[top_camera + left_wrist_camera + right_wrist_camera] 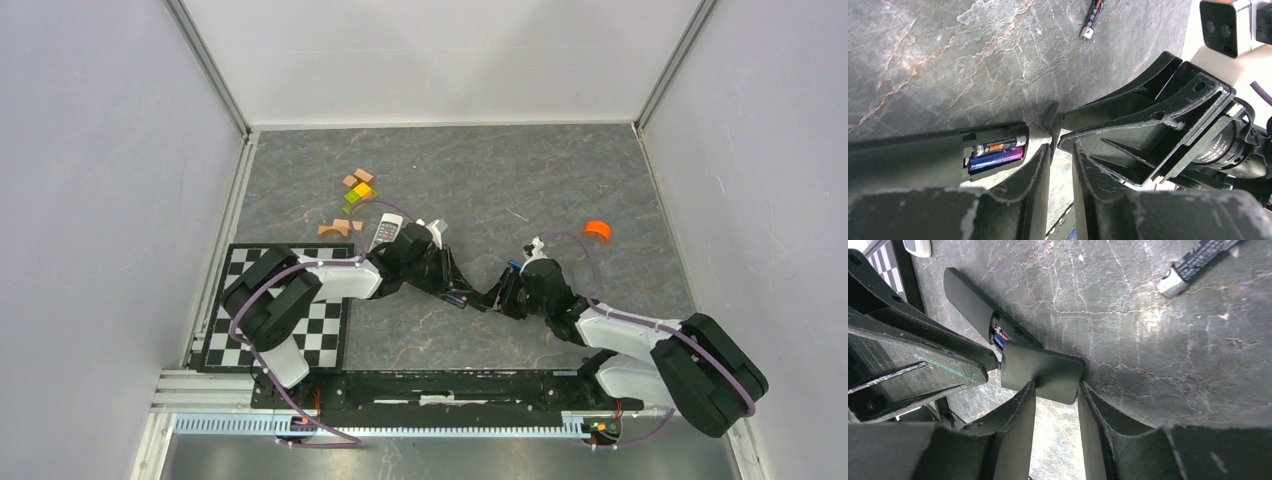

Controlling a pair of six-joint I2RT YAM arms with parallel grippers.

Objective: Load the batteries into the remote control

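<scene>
Grey marble tabletop (pixel 500 180): batteries (pixel 996 153) sat in remote (pixel 908 155); right gripper (pixel 1055 388) pinched cover (pixel 1048 365), ready to shut bay; left fingers (pixel 1035 172) nearly closed, at edge of cover.

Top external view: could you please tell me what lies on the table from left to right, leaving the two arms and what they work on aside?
checkerboard mat → wooden blocks → white handset → orange cap
</scene>
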